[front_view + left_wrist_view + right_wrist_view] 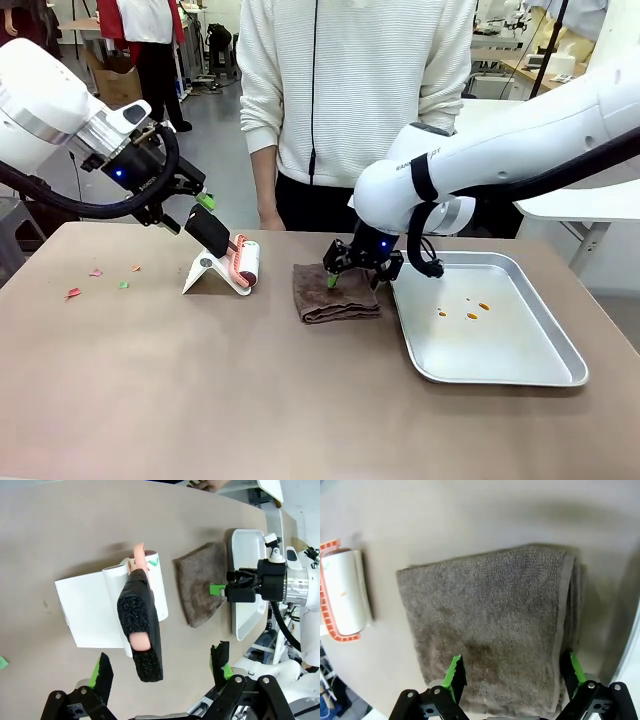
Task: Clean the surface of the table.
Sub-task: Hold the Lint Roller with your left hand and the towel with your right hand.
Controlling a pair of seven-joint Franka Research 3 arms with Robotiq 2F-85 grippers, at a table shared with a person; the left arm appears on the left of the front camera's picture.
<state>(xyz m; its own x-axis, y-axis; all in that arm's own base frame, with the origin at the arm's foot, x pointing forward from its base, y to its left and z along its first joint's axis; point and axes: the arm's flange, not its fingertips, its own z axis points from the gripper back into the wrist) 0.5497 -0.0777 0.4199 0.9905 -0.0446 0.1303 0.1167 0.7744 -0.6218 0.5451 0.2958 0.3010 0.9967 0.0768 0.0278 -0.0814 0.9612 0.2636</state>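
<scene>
table (200,400): we see its tan top across the foreground, coloured scraps (98,272) on its left
right gripper (358,275): jaws wide, empty, down at brown towel (335,295)
left gripper (190,212): jaws wide, empty, above lint roller (245,262) handle
person (350,90): far edge

Wide tan matte table (150,400), coloured scraps far-left.

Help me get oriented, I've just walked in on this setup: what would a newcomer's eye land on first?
The right tool hangs open over a folded brown towel in the middle of the table, beside a silver tray with orange specks. The left tool stands open around the black handle of a lint roller on its white stand; coloured scraps lie further left.
</scene>
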